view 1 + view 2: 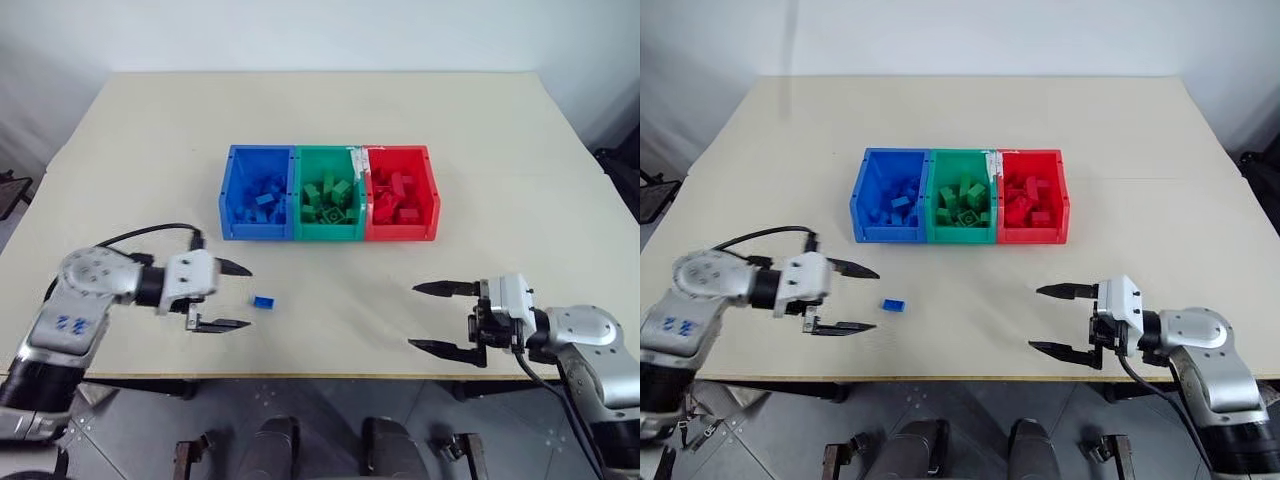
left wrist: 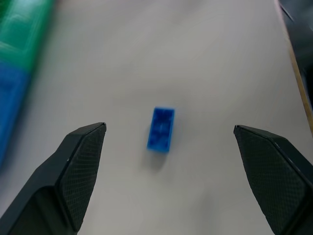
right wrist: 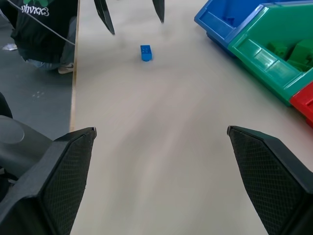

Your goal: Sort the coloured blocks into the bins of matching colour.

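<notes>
Fingers of the left gripper (image 1: pixel 234 296) spread wide and empty, aimed to straddle the lone blue brick (image 1: pixel 264 301) lying loose on the bench (image 1: pixel 150 150), near the blue bin (image 1: pixel 232 190). Right gripper (image 1: pixel 436 317), equally open and empty, waits well apart.
</notes>
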Tool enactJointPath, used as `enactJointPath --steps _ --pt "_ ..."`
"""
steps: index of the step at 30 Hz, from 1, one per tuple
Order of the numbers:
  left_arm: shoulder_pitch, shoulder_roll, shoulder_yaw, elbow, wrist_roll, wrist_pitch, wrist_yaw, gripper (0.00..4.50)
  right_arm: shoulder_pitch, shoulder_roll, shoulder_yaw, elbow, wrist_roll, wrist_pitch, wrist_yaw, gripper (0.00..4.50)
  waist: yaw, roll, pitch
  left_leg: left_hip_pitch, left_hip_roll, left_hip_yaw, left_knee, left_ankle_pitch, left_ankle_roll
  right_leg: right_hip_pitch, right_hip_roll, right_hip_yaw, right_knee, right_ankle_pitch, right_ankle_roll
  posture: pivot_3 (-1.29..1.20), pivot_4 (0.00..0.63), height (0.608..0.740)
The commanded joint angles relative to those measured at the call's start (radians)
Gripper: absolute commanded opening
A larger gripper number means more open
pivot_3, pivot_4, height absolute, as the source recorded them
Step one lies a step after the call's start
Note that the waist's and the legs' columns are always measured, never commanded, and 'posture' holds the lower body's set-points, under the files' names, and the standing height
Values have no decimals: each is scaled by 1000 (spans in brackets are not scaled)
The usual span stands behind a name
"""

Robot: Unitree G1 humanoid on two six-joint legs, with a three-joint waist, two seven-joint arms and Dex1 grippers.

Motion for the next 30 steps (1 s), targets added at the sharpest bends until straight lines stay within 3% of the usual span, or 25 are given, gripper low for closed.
enactJointPath --steps 1,6,9,20,26,30 --pt "-56 -24 -52 59 55 0 -6 4426 37 -6 -38 -76 24 11 -33 4500 -2 0 0 0 0 1 0 0 0 0 0 0 0 0 0 0 150 740" --pt "-104 -68 -97 112 102 15 10 4426 97 -1 -55 -138 29 24 -76 4500 -6 0 0 0 0 4 1 0 0 0 0 0 0 0 0 0 150 740" --pt "-115 -90 -108 118 105 39 12 3894 113 0 -59 -154 30 27 -95 4500 -6 0 0 0 0 5 1 0 0 0 0 0 0 0 0 0 150 740" --pt "-82 -81 -109 91 97 58 -18 515 104 -2 -50 -174 38 34 -126 4500 -1 0 0 0 0 4 3 0 0 1 0 0 1 0 0 0 150 740" --pt "-70 -133 35 93 -47 125 47 515 86 66 -59 -205 89 55 -213 4500 -6 0 0 0 0 -3 3 0 0 1 0 0 1 0 0 0 150 740" --pt "-153 -253 199 142 -117 254 297 515 62 137 -66 -220 83 36 -304 4500 3 0 0 -1 0 -6 5 0 0 1 -1 -1 1 0 0 0 150 740"
